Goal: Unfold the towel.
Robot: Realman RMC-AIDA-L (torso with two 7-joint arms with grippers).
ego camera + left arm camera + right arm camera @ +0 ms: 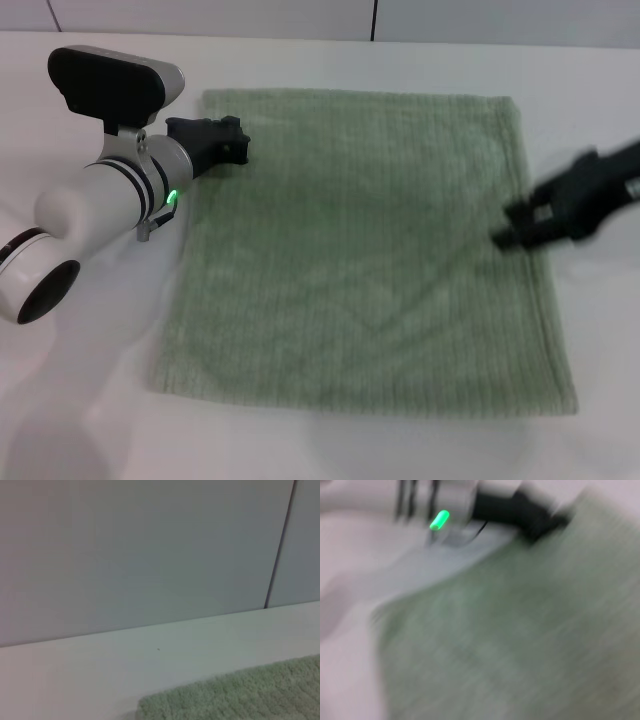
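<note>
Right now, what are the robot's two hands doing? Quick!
Left gripper: over the towel's left edge; shut.
Right gripper: over its right edge; open or shut, cannot tell.

Left arm (95, 205): glossy white cylindrical links, thin black rings at wrist joint, small green light (172, 196) lit beside rings. Black round end cap (45, 292) on nearest link. Wrist camera (110, 82): black rounded box on silver housing, metal bracket beneath. Left gripper (237, 143): matte black, angular, short. Right arm: only black end shows. Right gripper (520, 225): black, blocky, blurred. Right wrist view repeats left gripper (540, 522), green light (439, 520), dark rings, thin dark cable near gripper base.
</note>
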